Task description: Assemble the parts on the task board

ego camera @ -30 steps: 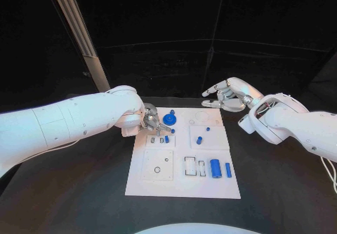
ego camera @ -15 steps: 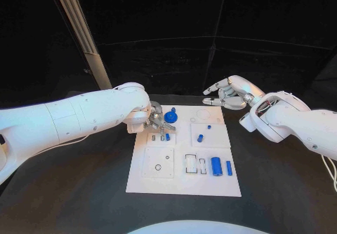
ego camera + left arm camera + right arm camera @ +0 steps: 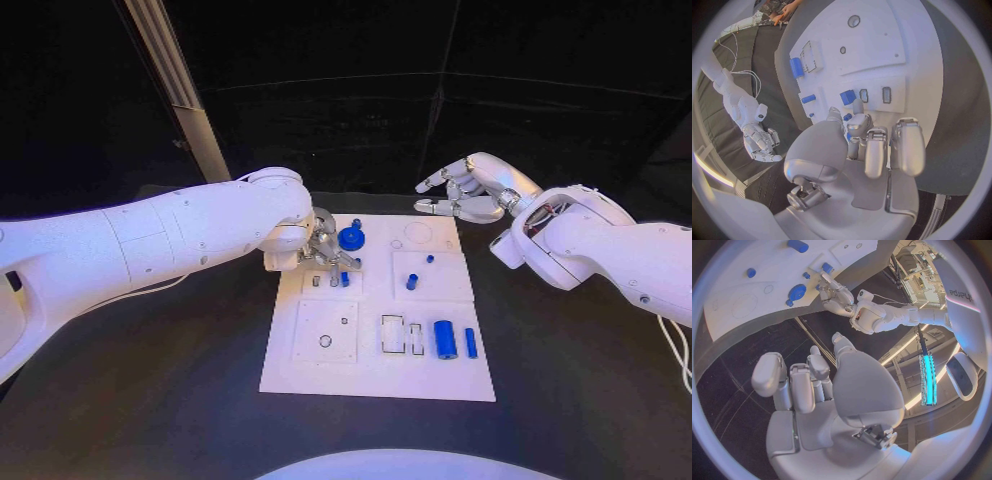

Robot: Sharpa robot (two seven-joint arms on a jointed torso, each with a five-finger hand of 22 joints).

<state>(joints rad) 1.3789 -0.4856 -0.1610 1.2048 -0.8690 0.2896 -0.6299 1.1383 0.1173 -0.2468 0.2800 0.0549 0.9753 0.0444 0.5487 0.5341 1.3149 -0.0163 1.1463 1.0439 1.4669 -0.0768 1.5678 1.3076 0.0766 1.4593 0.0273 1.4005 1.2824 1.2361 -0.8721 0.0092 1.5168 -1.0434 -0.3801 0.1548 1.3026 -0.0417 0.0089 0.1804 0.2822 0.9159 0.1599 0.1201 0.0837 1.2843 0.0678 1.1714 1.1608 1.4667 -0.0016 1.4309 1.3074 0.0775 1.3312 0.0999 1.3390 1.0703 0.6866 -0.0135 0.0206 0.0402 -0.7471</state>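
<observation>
Silver fingers of my left hand (image 3: pixel 320 250) curl over the task board's (image 3: pixel 378 375) upper-left slots, apparently seating a small blue part (image 3: pixel 847 96); whether I grip anything, I cannot tell. Next comes pressing it home beside the blue disc (image 3: pixel 349 239). My right hand (image 3: pixel 464 195) hovers open, empty, beyond the far edge.

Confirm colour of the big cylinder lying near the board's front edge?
Blue cylinder, clearest in the head view.
</observation>
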